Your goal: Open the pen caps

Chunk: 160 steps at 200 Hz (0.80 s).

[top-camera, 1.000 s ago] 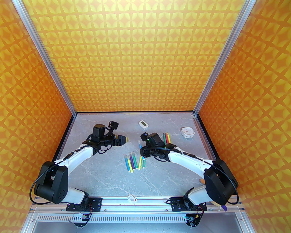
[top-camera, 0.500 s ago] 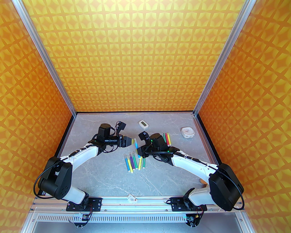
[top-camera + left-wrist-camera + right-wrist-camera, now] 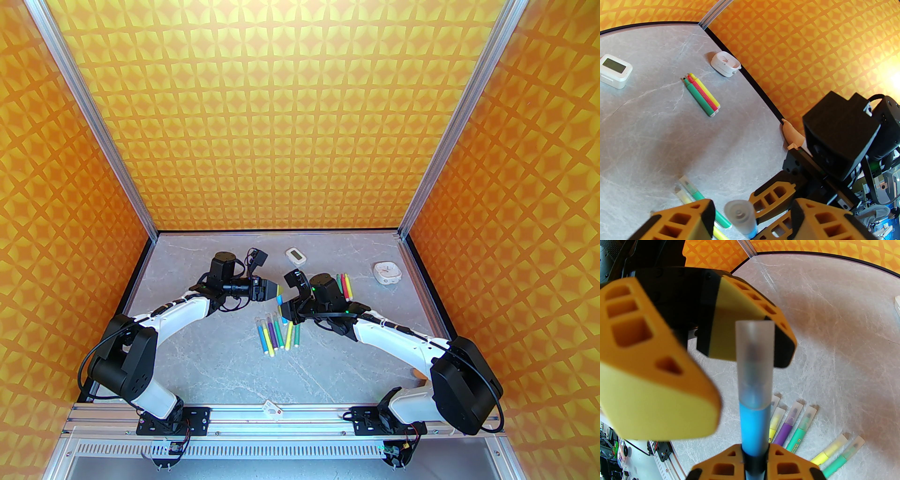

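Arm links (image 3: 187, 313): we see white shells, black joints.
Fingers (image 3: 658, 385): we see orange-yellow ribs with cut-outs, black inner pads.
Cables (image 3: 876, 96): we see black loops.

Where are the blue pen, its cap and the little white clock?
blue pen (image 3: 754, 425): right wrist view, on the blue barrel.
cap (image 3: 755, 361): right wrist view, middle of frosted tube.
white clock (image 3: 725, 62): left wrist view, on its face.
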Available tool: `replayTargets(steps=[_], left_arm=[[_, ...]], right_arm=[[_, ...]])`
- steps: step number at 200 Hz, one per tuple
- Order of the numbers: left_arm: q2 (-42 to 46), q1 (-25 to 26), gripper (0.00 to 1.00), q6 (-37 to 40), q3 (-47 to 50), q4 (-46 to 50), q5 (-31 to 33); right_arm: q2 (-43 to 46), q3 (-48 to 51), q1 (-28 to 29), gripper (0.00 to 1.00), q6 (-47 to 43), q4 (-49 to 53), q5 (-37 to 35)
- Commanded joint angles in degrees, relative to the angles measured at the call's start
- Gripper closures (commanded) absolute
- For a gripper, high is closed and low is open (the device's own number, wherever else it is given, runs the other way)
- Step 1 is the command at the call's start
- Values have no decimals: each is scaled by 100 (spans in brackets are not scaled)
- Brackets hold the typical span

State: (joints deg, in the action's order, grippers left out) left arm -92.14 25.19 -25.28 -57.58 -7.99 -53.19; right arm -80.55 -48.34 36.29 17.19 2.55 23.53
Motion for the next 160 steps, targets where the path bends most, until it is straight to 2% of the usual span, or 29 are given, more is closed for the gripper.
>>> replayTargets(steps=[1, 48, 107, 131, 144, 160], left_arm=[[-92, 53, 50, -8, -170, 5, -139], [-129, 74, 62, 17, -228, 121, -157], [-195, 85, 86, -19, -326, 149, -156], [-189, 83, 91, -52, -352, 149, -161], [-173, 88, 93, -80, -366, 134, -157], [-156, 91, 96, -129, -386, 109, -156]], right_arm=[[163, 78, 9, 100, -93, -209, 136], [196, 140, 9, 100, -81, -312, 108], [270, 227, 9, 100, -71, -372, -30], [311, 296, 12, 72, -63, -457, -133], [304, 336, 9, 66, -41, -532, -163], [244, 361, 5, 64, -22, -631, -129]])
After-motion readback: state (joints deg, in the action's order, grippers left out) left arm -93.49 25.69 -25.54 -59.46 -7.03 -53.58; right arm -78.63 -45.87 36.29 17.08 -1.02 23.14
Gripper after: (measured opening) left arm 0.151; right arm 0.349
